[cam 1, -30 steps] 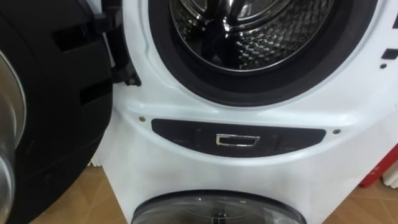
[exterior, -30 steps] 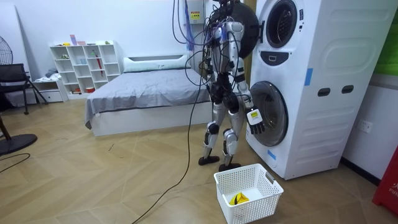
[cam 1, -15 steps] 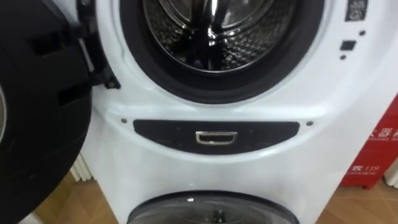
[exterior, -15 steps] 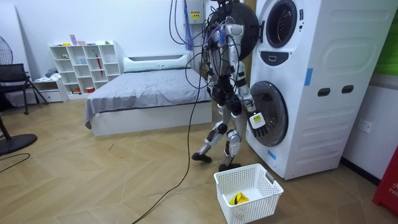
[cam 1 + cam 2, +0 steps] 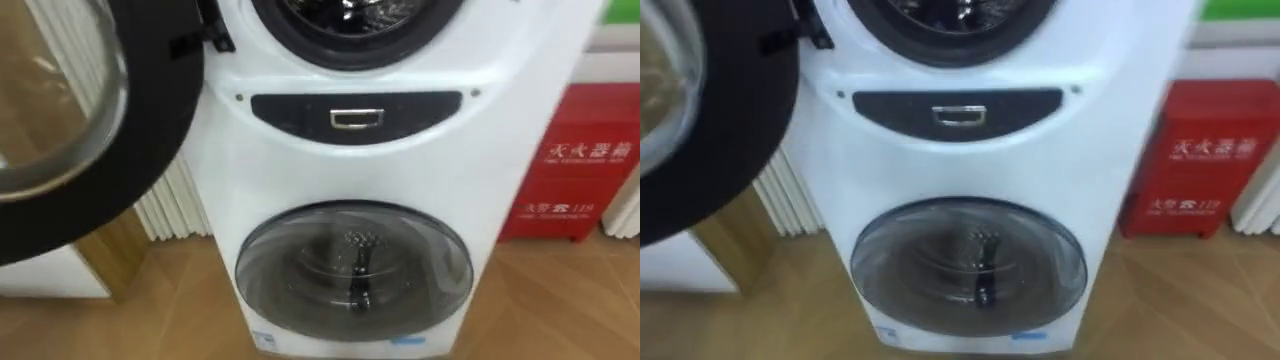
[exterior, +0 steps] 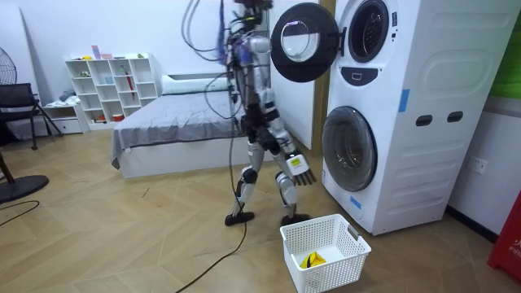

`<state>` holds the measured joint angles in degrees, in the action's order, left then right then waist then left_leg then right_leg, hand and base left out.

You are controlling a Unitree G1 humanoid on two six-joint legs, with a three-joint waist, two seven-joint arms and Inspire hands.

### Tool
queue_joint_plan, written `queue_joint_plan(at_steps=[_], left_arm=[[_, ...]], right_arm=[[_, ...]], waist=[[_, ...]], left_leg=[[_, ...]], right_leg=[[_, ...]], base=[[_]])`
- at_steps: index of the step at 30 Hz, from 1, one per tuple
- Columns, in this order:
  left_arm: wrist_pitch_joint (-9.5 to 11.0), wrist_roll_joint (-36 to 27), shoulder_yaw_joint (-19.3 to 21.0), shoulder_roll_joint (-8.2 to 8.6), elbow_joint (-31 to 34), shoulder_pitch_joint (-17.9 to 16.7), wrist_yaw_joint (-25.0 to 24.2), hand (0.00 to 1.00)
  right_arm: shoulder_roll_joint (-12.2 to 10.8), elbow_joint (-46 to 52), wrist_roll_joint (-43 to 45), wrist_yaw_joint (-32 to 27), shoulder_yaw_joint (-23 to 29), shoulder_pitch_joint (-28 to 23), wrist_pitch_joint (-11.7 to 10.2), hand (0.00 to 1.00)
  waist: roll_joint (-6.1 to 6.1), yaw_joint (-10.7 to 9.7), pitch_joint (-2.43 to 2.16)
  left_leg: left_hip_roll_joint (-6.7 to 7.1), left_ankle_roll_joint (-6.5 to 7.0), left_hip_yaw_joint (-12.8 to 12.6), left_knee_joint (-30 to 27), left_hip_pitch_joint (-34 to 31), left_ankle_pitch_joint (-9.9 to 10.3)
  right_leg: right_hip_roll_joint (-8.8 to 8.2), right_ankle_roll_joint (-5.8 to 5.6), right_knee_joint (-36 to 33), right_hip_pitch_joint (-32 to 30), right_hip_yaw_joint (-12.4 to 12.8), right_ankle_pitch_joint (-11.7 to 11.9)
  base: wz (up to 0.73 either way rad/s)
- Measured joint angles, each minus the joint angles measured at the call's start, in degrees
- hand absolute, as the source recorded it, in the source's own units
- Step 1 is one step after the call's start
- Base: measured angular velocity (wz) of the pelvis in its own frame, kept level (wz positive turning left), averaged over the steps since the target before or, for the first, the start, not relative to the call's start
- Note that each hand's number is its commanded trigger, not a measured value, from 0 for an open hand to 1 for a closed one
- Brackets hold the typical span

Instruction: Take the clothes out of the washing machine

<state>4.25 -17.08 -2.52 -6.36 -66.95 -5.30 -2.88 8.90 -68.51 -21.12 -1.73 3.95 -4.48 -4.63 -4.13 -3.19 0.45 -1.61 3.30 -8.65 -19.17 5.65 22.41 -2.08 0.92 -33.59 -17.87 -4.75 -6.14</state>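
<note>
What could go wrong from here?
1. The open upper door hangs at head height right beside the robot; stepping in could knock it.
2. The basket sits on the floor close to its feet, so a step may kick it.
3. The upper drum sits at the eye views' top edge, so a reach in would be poorly seen.

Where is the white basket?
In the room view, the white basket sits on the wooden floor near the bottom, just in front of the washing machine.
</note>
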Motion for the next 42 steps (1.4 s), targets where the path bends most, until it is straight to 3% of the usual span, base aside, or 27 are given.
queue_joint_plan(at_steps=[1, 2, 3, 4, 5, 6, 8, 9, 11, 14, 20, 23, 25, 28, 31, 34, 35, 39, 42], left_arm=[[0.05, 0.41, 0.05, -0.07, 0.02, 0.01, 0.03, 0.0], [0.04, 1.04, 0.03, -0.16, 0.05, -0.44, -0.02, 0.0], [-0.09, 0.97, 0.24, -0.44, 0.14, -1.3, -0.11, 0.0], [-0.23, 0.9, 0.71, -0.62, 0.16, -1.88, -0.19, 0.0], [-1.08, 0.9, 1.62, -0.35, -0.1, -3.09, -0.31, 0.0], [-1.41, 0.85, 3.12, -0.34, -0.45, -3.57, -0.53, 0.0], [-1.35, 0.87, 6.47, -0.44, -0.68, -3.57, -0.55, 0.0], [-1.24, 0.85, 7.57, -0.43, -0.67, -3.56, -0.55, 0.0], [-1.09, 0.72, 8.48, -0.42, -0.56, -3.64, -0.54, 0.0], [-0.29, 0.33, 8.47, -0.25, -0.42, -3.65, -0.31, 0.0], [-0.28, -2.14, 7.94, 0.2, -0.44, -3.54, -0.08, 0.0], [-0.28, -3.11, 8.1, 0.44, -0.45, -3.54, -0.1, 0.0], [-0.28, -7.32, 8.26, 0.61, -0.81, -3.49, -0.07, 0.0], [-0.28, -12.35, 9.92, 0.75, -1.72, -3.25, -0.04, 0.0], [-0.85, -17.2, 15.29, 0.41, -1.45, -2.3, 0.07, 0.0], [-2.31, -22.88, 19.22, -2.01, 4.27, -1.17, 1.55, 0.0], [-2.38, -24.51, 19.69, -3.81, 6.19, 0.31, 2.32, 0.0], [-2.4, -31.24, 22.56, -10.05, 13.55, 5.5, 3.57, 0.0], [-2.07, -33.95, 23.79, -12.9, 20.38, 7.87, 3.96, 0.0]], right_arm=[[0.11, -0.3, -0.07, 0.01, 0.25, -0.33, -0.05, 0.0], [0.39, -1.3, -0.12, 0.02, 0.6, -0.54, -0.12, 0.0], [0.33, -1.9, -0.79, 0.01, 0.6, -0.4, -0.2, 0.0], [0.12, -1.99, -1.14, 0.05, 0.6, 0.1, -0.24, 0.0], [0.02, -2.48, -1.14, 0.06, 0.0, 1.47, -0.49, 0.0], [-0.68, -2.29, -1.16, 0.23, -0.61, 1.85, -0.69, 0.0], [-1.95, -2.26, -1.07, 1.34, -0.6, 1.55, -0.82, 0.0], [-2.04, -2.38, -1.05, 1.83, -0.59, 1.36, -0.82, 0.0], [-1.93, -2.44, -1.1, 1.93, -0.5, 0.99, -0.83, 0.0], [-1.84, -2.58, -1.2, 1.9, -0.4, 0.03, -0.94, 0.0], [-1.96, -2.92, -1.07, 1.76, -0.76, -0.65, -0.71, 0.0], [-1.97, -3.16, -0.92, 1.91, -0.42, -1.18, -0.23, 0.0], [-1.96, -3.18, -0.86, 1.89, -0.01, -1.2, -0.17, 0.0], [-1.97, -3.25, -0.32, 1.91, 1.97, -1.67, -0.2, 0.0], [-1.87, -3.24, -0.38, 1.75, 4.83, -1.99, -0.21, 0.0], [-1.46, -2.81, -0.35, 1.17, 7.0, -2.57, -0.16, 0.0], [-1.23, -2.73, 0.21, 0.81, 7.54, -2.55, -0.15, 0.0], [-0.03, -1.95, 1.23, 0.35, 9.86, -2.51, -0.11, 0.0], [0.9, -0.65, 2.7, -0.15, 9.85, -3.3, -0.07, 0.0]], waist=[[0.06, -0.01, 0.01], [1.0, 0.28, -0.32], [2.33, 1.07, -0.67], [2.93, 1.71, -0.63], [2.28, 2.0, -0.51], [1.93, 2.27, -0.53], [2.96, 2.32, -0.67], [3.15, 2.43, -0.44], [3.96, 2.61, -0.72], [4.81, 2.25, -0.61], [3.98, 2.98, -0.47], [3.41, 3.49, -0.13], [3.15, 3.54, -0.1], [2.8, 3.5, -0.14], [3.01, 3.53, 0.06], [2.79, 3.56, 0.31], [2.77, 3.57, 0.32], [1.48, 3.41, -0.4], [0.37, 3.52, -1.03]], left_leg=[[-0.52, -1.01, -1.36, 0.72, 0.0, -0.82], [-0.46, -2.17, -3.32, 2.77, 0.68, -2.87], [0.72, -3.01, -4.79, 3.45, 0.97, -4.01], [1.6, -3.15, -4.91, 3.12, 0.73, -4.22], [2.02, -3.23, -4.06, 2.36, -0.03, -4.41], [1.78, -3.12, -2.5, 3.48, 0.0, -5.4], [0.7, -3.32, -2.16, 6.12, 0.51, -7.06], [0.1, -3.43, -2.86, 7.04, 0.86, -7.51], [-0.7, -3.5, -3.86, 7.4, 1.0, -7.57], [-1.84, -3.86, -4.1, 7.33, 0.95, -7.41], [-2.51, -4.05, -3.5, 7.48, 1.09, -7.31], [-2.63, -4.06, -3.01, 7.71, 1.21, -7.31], [-2.6, -4.07, -1.9, 8.11, 1.29, -7.32], [-2.58, -4.07, -1.83, 8.5, 1.61, -7.32], [-2.53, -4.07, -2.04, 8.74, 2.42, -7.32], [-2.5, -4.08, -2.14, 9.38, 3.02, -7.33], [-2.43, -4.08, -2.28, 9.43, 2.99, -7.32], [-2.08, -4.06, -2.07, 9.66, 2.82, -7.31], [-1.95, -4.01, -1.96, 9.76, 2.96, -7.33]], right_leg=[[-1.09, -0.68, -2.91, 1.44, 0.74, -3.01], [-3.32, -2.63, -5.2, 5.28, 1.87, -8.16], [-5.15, -4.09, -4.44, 7.87, 3.0, -11.97], [-5.42, -4.23, -2.6, 8.19, 3.42, -13.09], [-4.4, -2.72, 0.27, 8.81, 4.59, -13.07], [-2.7, -2.73, 3.5, 9.81, 4.8, -11.41], [-0.62, -2.07, 8.61, 11.45, 4.64, -8.21], [0.2, -1.37, 11.03, 12.39, 4.74, -6.23], [0.97, -1.18, 13.4, 13.13, 4.67, -4.55], [2.06, -0.94, 17.22, 14.69, 4.55, -2.75], [2.94, -0.78, 19.24, 15.2, 4.52, -2.31], [3.15, -0.75, 20.18, 15.74, 4.51, -2.29], [3.23, -0.75, 20.55, 15.76, 4.5, -2.3], [3.25, -0.73, 20.84, 16.01, 4.5, -2.29], [3.27, -0.82, 20.95, 16.8, 4.76, -2.35], [3.48, -0.82, 21.11, 16.98, 5.36, -2.35], [3.48, -0.84, 21.01, 16.79, 5.48, -2.34], [3.3, -1.15, 20.84, 16.62, 5.7, -2.08], [3.25, -1.29, 20.5, 16.77, 5.95, -1.85]], base=[[1.08], [0.72], [0.39], [-0.2], [-0.47], [-0.42], [-0.3], [-0.3], [-0.27], [-0.08], [-0.01], [0.0], [0.0], [0.0], [0.0], [-0.02], [0.0], [-0.03], [-0.07]])
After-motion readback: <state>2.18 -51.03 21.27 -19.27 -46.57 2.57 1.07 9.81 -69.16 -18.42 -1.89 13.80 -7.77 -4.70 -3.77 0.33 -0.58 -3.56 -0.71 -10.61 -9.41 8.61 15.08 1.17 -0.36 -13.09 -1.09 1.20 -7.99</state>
